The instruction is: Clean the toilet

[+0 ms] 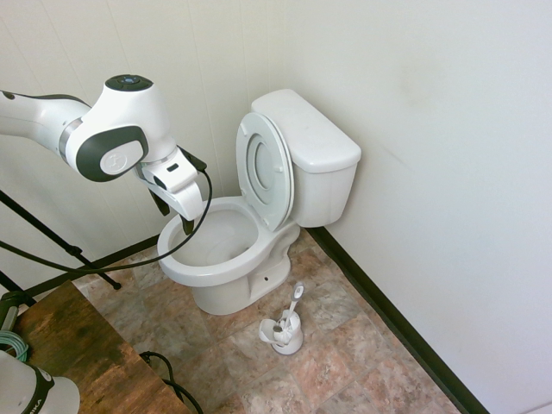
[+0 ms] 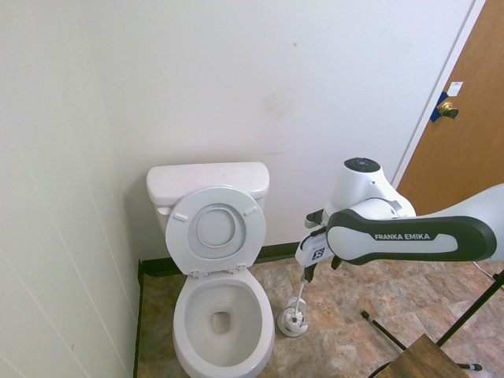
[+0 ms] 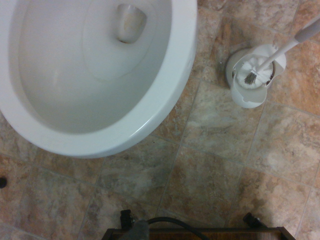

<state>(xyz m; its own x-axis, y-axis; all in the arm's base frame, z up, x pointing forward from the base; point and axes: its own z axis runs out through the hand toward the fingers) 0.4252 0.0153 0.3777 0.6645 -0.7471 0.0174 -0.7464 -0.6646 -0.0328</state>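
Wooden table top (image 1: 82, 349) is seen nearest the first exterior camera, in the lower left corner, with the white arm reaching in above it from the left. Gripper (image 1: 172, 210) is held pointing down, above the floor just beside the front rim of the toilet (image 1: 226, 259); its two dark fingers (image 1: 159, 202) are seen spread apart, with nothing between them.

Toilet is set against the back wall, close to the side wall, tank (image 2: 206, 181) at the rear. Seat and lid (image 2: 215, 230) are raised upright and leaned against the tank. Bowl (image 3: 95, 75) is left open; its pale inside and the drain opening are shown in the wrist view, with the rim curving over brown stone-pattern floor tiles (image 3: 210, 165).

Brush holder (image 2: 293, 321) is stood on the floor just beside the bowl, apart from it. Brush (image 3: 260, 67) is seated in the holder, its slim handle tilted away from the bowl. Brown door (image 2: 465, 118) is seen at the far right of the second exterior view.
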